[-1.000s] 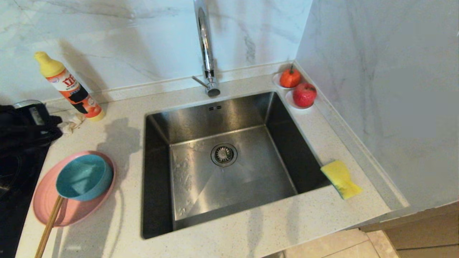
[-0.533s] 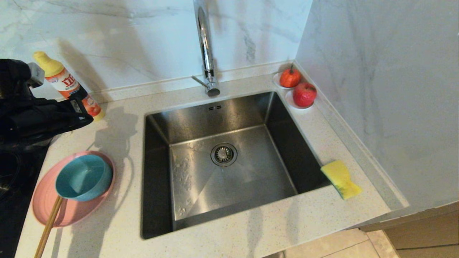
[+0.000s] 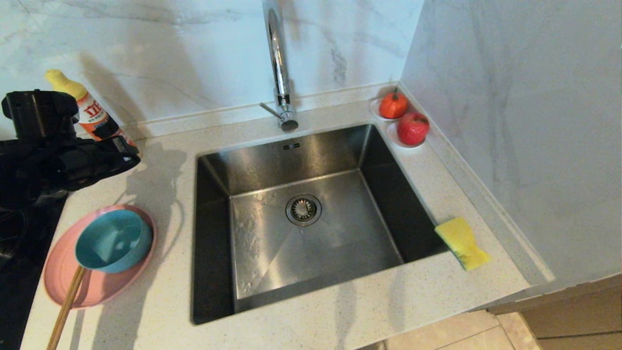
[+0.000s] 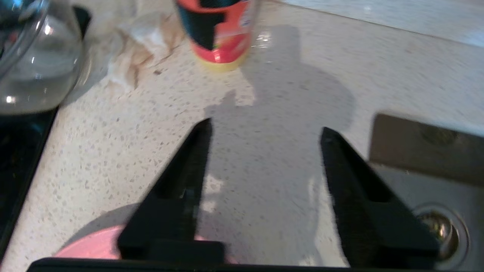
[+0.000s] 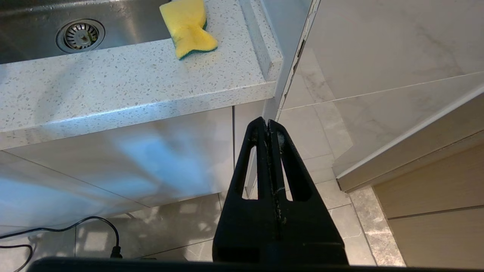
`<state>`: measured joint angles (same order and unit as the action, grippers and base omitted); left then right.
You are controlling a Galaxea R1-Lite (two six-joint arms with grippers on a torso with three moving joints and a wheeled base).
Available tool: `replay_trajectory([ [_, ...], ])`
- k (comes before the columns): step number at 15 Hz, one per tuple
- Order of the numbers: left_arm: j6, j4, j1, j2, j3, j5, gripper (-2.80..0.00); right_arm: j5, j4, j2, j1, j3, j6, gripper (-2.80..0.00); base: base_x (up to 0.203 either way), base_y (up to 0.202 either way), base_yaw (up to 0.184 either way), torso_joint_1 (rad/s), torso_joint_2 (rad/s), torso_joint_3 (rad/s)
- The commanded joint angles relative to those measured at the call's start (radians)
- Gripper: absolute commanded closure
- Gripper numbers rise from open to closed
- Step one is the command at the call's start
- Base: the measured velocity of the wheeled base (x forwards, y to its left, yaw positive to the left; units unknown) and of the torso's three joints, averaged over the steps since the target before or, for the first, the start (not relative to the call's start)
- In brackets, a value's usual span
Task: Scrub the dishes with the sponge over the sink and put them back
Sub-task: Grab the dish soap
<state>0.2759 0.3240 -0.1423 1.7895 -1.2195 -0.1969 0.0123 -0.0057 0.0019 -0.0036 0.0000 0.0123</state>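
Note:
The teal-blue bowl (image 3: 114, 240) sits inside the pink plate (image 3: 63, 287) on the counter left of the sink (image 3: 340, 243). My left gripper (image 3: 127, 151) hovers above the counter beyond the plate, in front of the detergent bottle. In the left wrist view the left gripper (image 4: 265, 125) is open with only bare counter between its fingers, and the plate's rim (image 4: 94, 245) shows below them. The yellow sponge (image 3: 461, 243) lies on the counter at the sink's right edge. My right gripper (image 5: 267, 121) is shut and empty, held higher than the counter top, just beyond its front edge near the sponge (image 5: 189, 26).
A pair of wooden chopsticks (image 3: 65, 306) rests on the plate. An orange detergent bottle (image 3: 92, 114), crumpled paper (image 4: 132, 49) and a glass bowl (image 4: 34, 64) stand at the back left. A black cooktop (image 3: 19, 253) borders the left. Faucet (image 3: 279, 73) and red fruit (image 3: 412, 129) stand behind the sink.
My left arm has come down and swung in from the left edge over the counter toward the bottle, and its gripper has gone from shut to open. The right arm has not moved.

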Motion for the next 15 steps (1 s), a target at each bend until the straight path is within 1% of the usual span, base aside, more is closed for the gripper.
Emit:
replay_trajectory([
  [1,0.015,0.009,-0.004,0.042,-0.02,-0.032,-2.8,0.0,0.0,0.001,0.0,0.0,0.0,0.0,0.0,0.0,0.0,0.0,0.0,0.0],
  [3,0.031,0.063,-0.008,0.075,-0.029,-0.066,-2.8,0.0,0.0,0.001,0.0,0.0,0.0,0.0,0.0,0.0,0.0,0.0,0.0,0.0],
  [4,0.03,0.072,-0.01,0.078,-0.029,-0.068,-2.8,0.0,0.0,0.001,-0.001,0.0,0.0,0.0,0.0,0.0,0.0,0.0,0.0,0.0],
  [5,0.031,0.094,-0.027,0.084,-0.036,-0.068,-2.8,0.0,0.0,0.001,-0.001,0.0,0.0,0.0,0.0,0.0,0.0,0.0,0.0,0.0],
  [9,0.036,0.131,-0.051,0.143,-0.098,-0.063,-2.8,0.0,0.0,0.001,-0.001,0.0,0.0,0.0,0.0,0.0,0.0,0.0,0.0,0.0],
  [15,0.033,0.191,-0.053,0.245,-0.193,-0.06,-2.8,0.0,0.0,0.001,0.001,0.0,0.0,0.0,0.0,0.0,0.0,0.0,0.0,0.0],
])
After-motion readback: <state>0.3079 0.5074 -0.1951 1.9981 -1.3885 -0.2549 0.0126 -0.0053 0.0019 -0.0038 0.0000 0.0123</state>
